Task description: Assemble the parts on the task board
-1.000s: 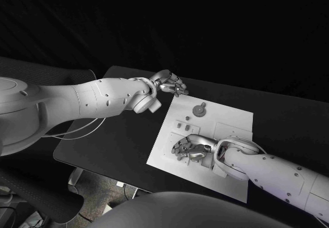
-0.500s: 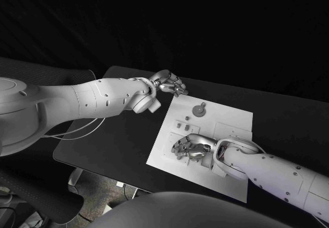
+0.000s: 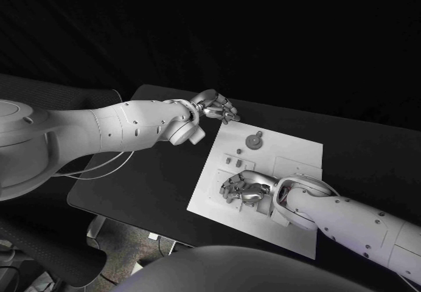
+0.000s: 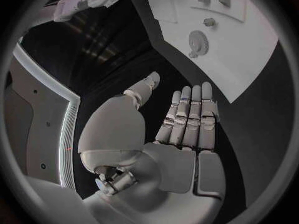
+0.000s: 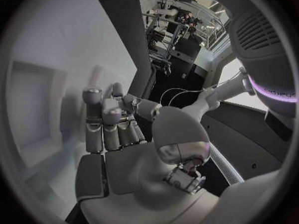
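Task board (image 3: 298,152) unmoved, right robot hand (image 3: 244,190) fingers still curled on it, holding unclear, left robot hand (image 3: 216,107) still open

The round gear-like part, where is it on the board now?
In the head view the round part lies near the task board's far edge, close to the left hand and apart from it.

Black table (image 3: 149,182), loose white cable (image 3: 101,167)

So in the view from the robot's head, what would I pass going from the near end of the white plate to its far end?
Right hand → small upright parts → round gear-like part → left hand, at the far corner of the task board.
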